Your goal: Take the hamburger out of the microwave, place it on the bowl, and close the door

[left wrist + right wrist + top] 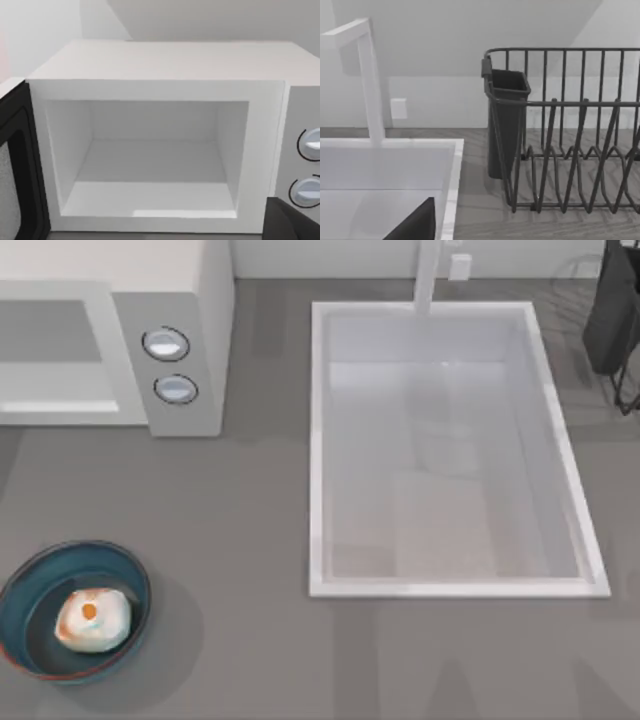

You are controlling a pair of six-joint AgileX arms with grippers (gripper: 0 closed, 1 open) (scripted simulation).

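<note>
**A:** Where does everything sit right now?

**B:** The hamburger (92, 619) lies inside the bowl (28, 578), near the table's front left. The microwave (190, 310) stands at the back left, and the left wrist view shows its inside bare and its door (14, 165) swung wide open at the side.

**A:** So closing the door looks like what is left. What could go wrong?

**B:** A push landing near the hinge might barely turn the door. A hard, off-centre shove could shift the whole microwave. An arm sweeping low over the front left could also clip the bowl and tip the hamburger out.

**A:** And the grippers?

**B:** I cannot tell whether either one's fingers are apart or together. A dark corner intrudes at the edge of each wrist view, too little to read.

**A:** Anything else hidden?

**B:** The door is cut off by the frame's edge, so its outer edge and any handle stay unseen. From above, the sink (318, 440) fills the middle and the dish rack (570, 130) sits at the back right.
</note>
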